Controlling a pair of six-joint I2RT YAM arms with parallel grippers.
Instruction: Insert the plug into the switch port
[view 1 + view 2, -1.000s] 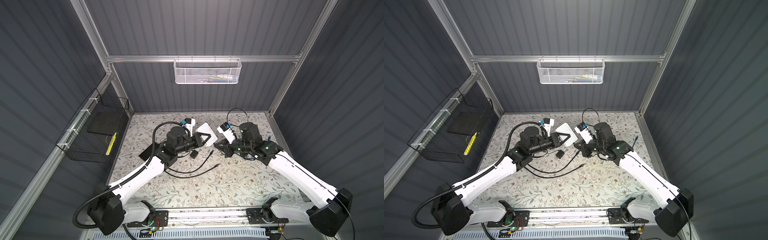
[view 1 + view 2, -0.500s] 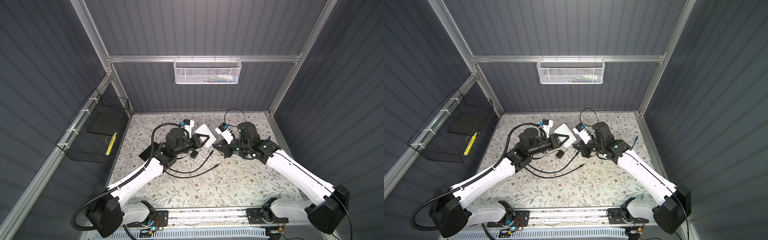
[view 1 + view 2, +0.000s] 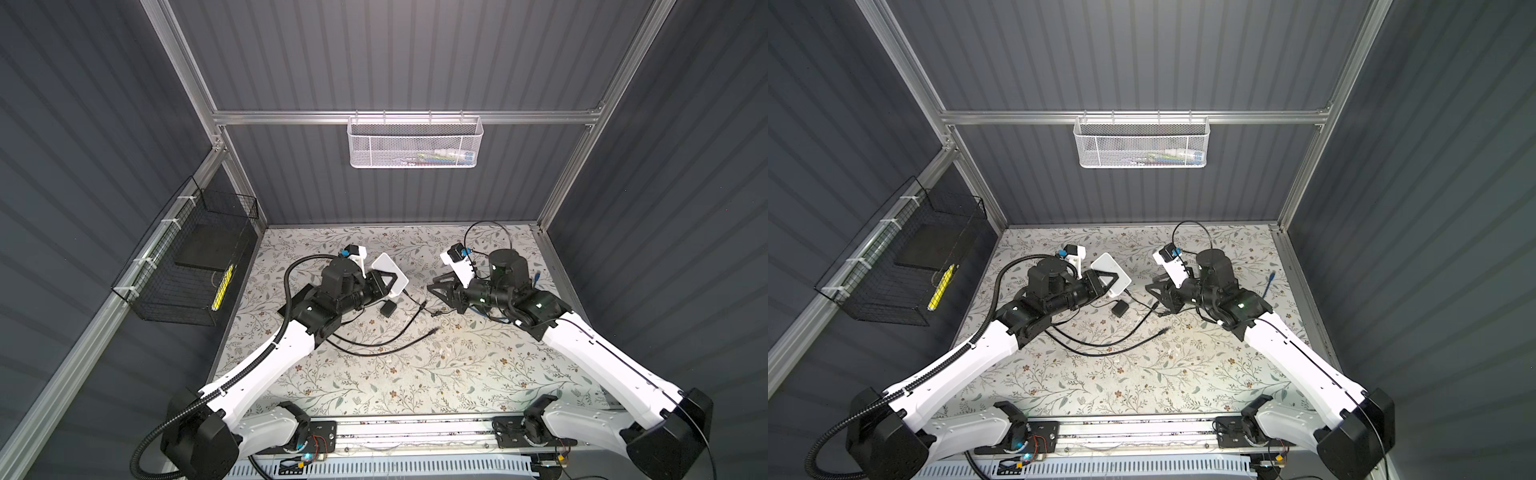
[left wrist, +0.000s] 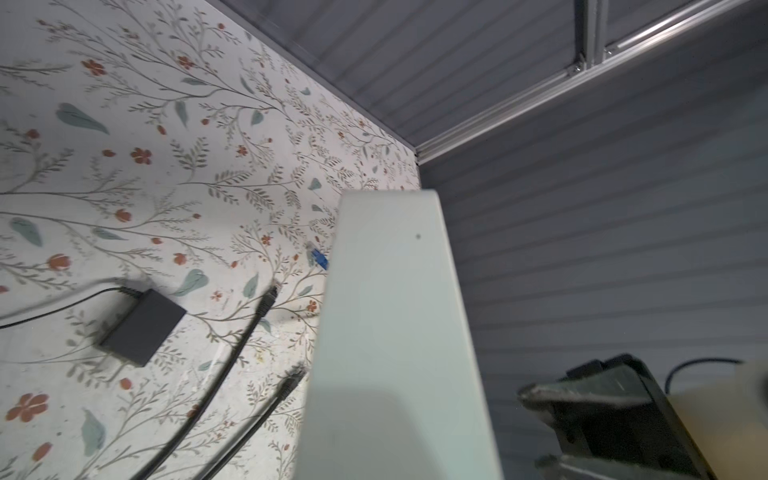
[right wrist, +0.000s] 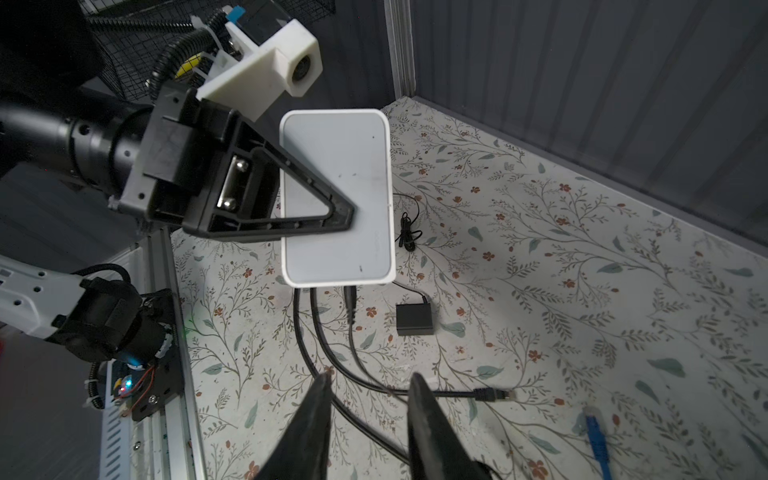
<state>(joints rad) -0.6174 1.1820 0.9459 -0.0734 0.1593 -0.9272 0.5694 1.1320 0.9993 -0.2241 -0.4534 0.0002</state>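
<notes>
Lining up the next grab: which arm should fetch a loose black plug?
Right: the right end effector is open near a loose black plug; the left end effector is shut on the switch.

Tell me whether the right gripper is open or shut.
Open. The right gripper has its fingers standing apart, nothing clamped between them.

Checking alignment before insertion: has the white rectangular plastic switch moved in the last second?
Yes. The white rectangular plastic switch shifted left in both top views: formerly behind and right of the black power adapter, now nearly straight behind it.
</notes>
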